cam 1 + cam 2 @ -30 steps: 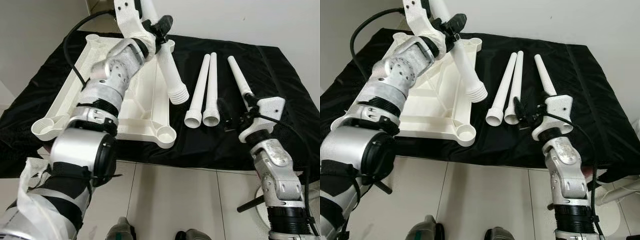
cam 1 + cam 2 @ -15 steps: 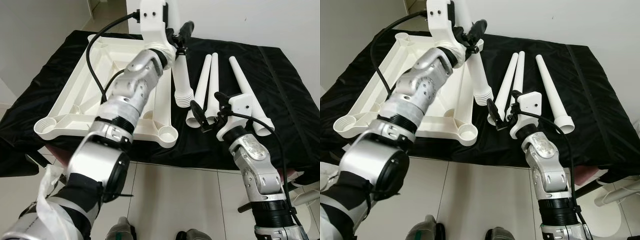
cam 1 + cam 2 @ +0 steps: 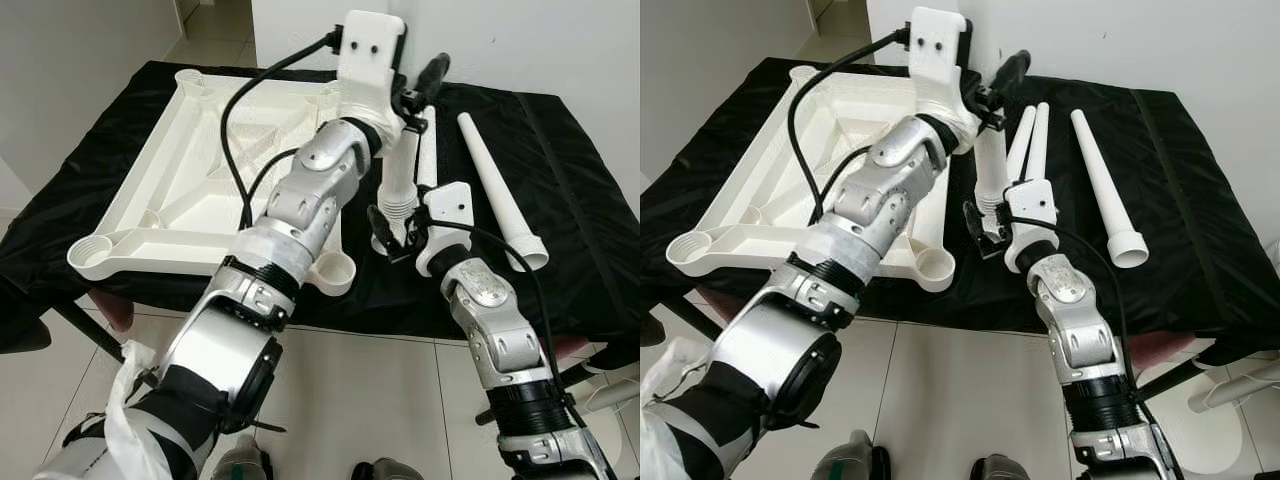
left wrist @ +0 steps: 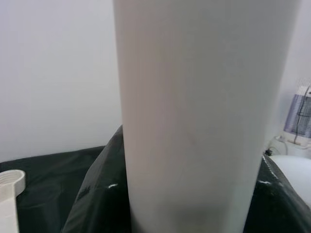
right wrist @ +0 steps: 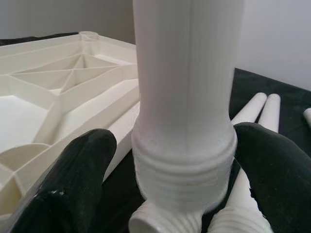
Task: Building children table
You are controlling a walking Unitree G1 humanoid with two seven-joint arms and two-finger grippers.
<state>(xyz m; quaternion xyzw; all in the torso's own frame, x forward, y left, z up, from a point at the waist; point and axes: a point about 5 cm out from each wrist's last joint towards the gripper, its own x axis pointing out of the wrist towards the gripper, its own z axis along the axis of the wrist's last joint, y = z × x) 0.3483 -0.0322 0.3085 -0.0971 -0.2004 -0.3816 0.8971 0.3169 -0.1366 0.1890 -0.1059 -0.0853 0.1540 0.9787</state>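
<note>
1. Left eye view: we see the held table leg [image 3: 398, 180] gripped around the middle of its shaft by the left gripper [image 3: 415, 92], long axis close to upright, slightly tilted, threaded wide end pointing down toward 6 o'clock.
2. We see the right gripper [image 3: 392, 228] at the threaded end; in the right wrist view its two black fingers [image 5: 77, 170] stand spread on either side of the thread with small gaps, so parted, not clamped.
3. Left wrist view: we see the leg shaft close up [image 4: 199, 111], black cloth behind; the left fingers are clamped on the leg.
4. We see the upturned white tabletop [image 3: 190, 190] lying at 9 o'clock of the held leg on the black cloth [image 3: 570, 170].
5. Two loose legs [image 3: 1030, 140] lie side by side behind the held leg, long axes running 12 to 6; a third leg [image 3: 495, 180] lies at 3 o'clock, wide end toward the robot.
6. Versus one second ago: we note the held leg has gone from slanting over the tabletop to near vertical and further right; the right gripper has come in from beside the third leg to the leg's threaded end.
</note>
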